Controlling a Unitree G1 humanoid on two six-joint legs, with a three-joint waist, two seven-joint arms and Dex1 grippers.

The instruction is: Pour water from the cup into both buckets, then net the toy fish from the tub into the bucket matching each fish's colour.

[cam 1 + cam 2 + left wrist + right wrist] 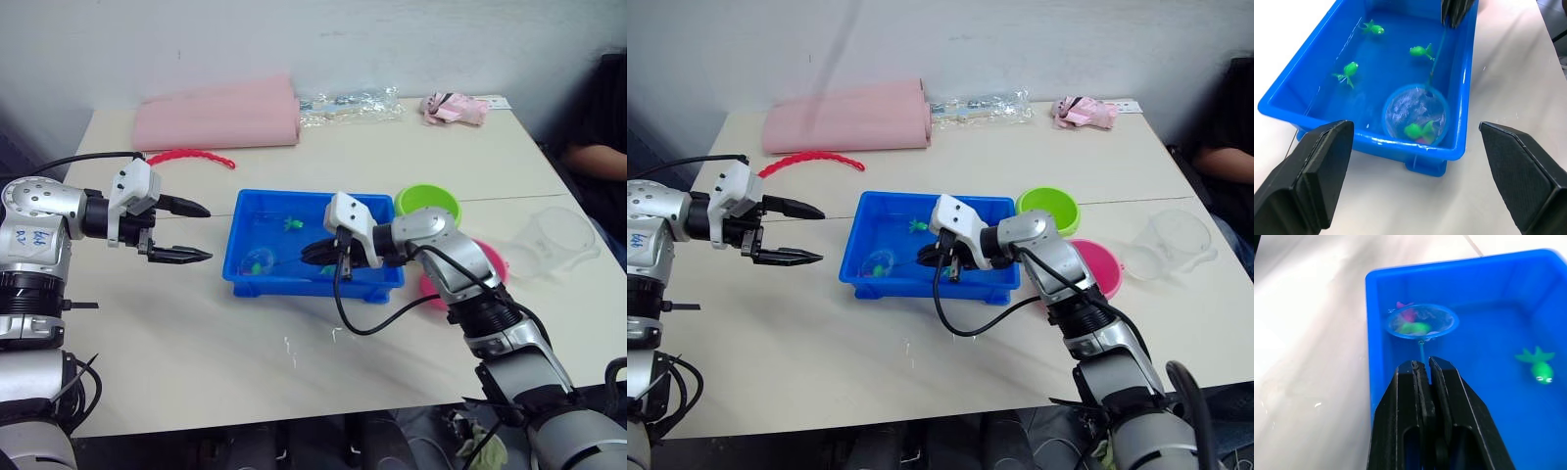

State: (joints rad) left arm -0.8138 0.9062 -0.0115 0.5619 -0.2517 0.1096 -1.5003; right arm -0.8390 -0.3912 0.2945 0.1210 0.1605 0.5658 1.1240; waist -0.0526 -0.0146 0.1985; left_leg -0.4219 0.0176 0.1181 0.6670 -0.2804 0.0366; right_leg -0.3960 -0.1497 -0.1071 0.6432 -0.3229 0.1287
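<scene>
The right gripper [318, 253] pinches the net's [1415, 115] handle, its hoop low in the tub [245, 211] at the left end, over a green fish [1418, 130] with a pink fish [1407, 313] at its edge. Lifting now risks carrying both colours to one bucket, or tipping one out. The left gripper [188, 232] hangs wide apart beside the tub. Beyond sit the green bucket [427, 201], the pink bucket [493, 261] and the cup [554, 240].

The tub [257, 277] was bright blue, the fish [1421, 51] green but for a pink one. One bucket [428, 201] was lime, the other [493, 260] pink; the net [1415, 115] was blue-rimmed.
</scene>
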